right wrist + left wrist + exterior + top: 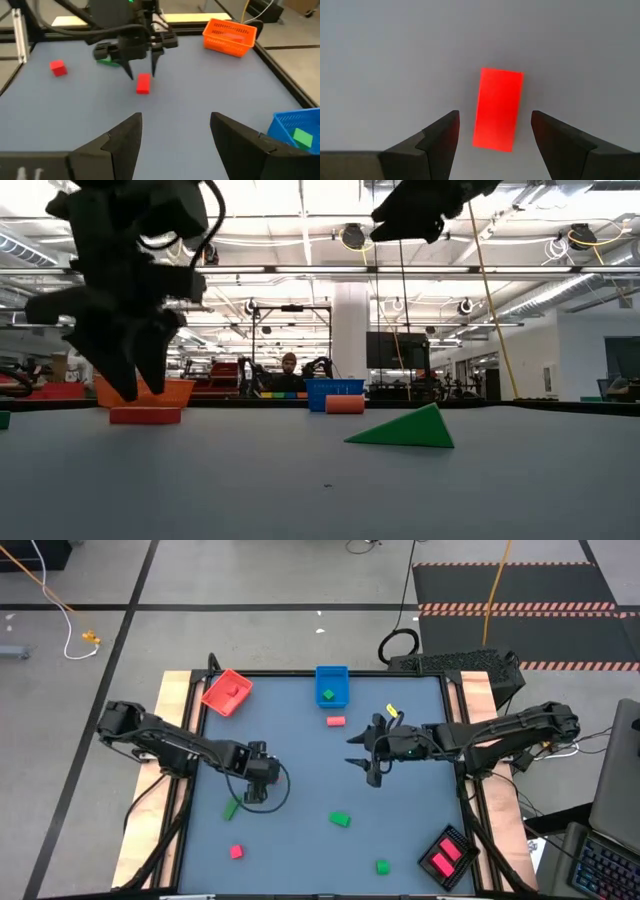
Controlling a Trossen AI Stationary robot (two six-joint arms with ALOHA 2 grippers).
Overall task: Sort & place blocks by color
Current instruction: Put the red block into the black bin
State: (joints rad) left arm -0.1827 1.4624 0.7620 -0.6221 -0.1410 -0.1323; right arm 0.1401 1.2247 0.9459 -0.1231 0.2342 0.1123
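A red bar block (pixel 497 109) lies flat on the grey table. My left gripper (pixel 495 120) hangs open just above it, pointing down, one finger on each side and neither touching it; from across the table my left gripper (pixel 142 75) shows over the same bar (pixel 143 83). My right gripper (pixel 358 750) is open and raised over the middle right of the table, holding nothing. Other blocks lie loose: a pink one (pixel 336 721), green ones (pixel 340 819) (pixel 382 866) (pixel 232 808) and a red cube (pixel 236 852).
A red tray (pixel 227 692) stands at the far left and holds a red block. A blue tray (pixel 332 686) at the far middle holds a green block. A black tray (pixel 447 858) at the near right holds pink blocks. A yellow tag is fixed to the cable on my right gripper.
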